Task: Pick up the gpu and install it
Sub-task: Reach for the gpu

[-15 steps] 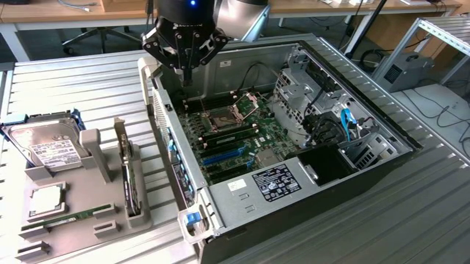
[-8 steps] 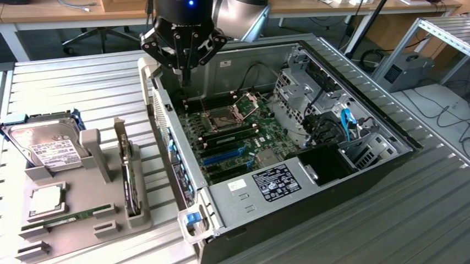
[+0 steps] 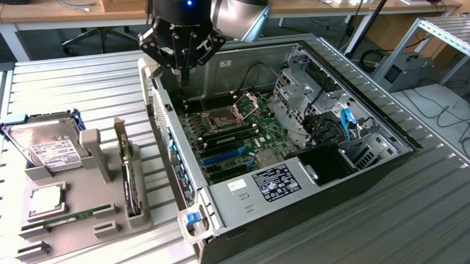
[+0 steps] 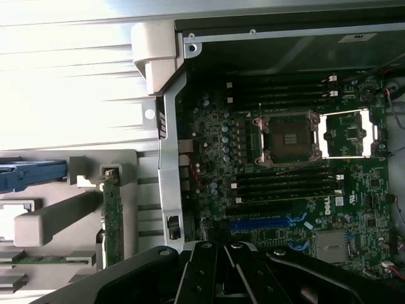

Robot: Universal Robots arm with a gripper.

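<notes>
The gpu (image 3: 126, 171) stands on edge in a slot of the grey holder tray (image 3: 88, 231), at the exterior view's left of the open computer case; it is a thin dark card. In the wrist view the gpu (image 4: 112, 221) shows edge-on as a green strip. My gripper (image 3: 184, 74) hangs over the far left corner of the case, fingers shut together with nothing between them, well away from the card. The wrist view shows the gripper (image 4: 218, 256) above the motherboard (image 4: 285, 183), close to the blue expansion slot (image 4: 259, 223).
The open case (image 3: 382, 118) lies on its side with motherboard (image 3: 235, 132), empty CPU socket (image 3: 220, 120) and cables exposed. The tray also holds a silver hard drive (image 3: 45, 146), a CPU chip (image 3: 45, 201) and a green memory stick (image 3: 70, 217). Slatted metal table (image 3: 81, 88) all around.
</notes>
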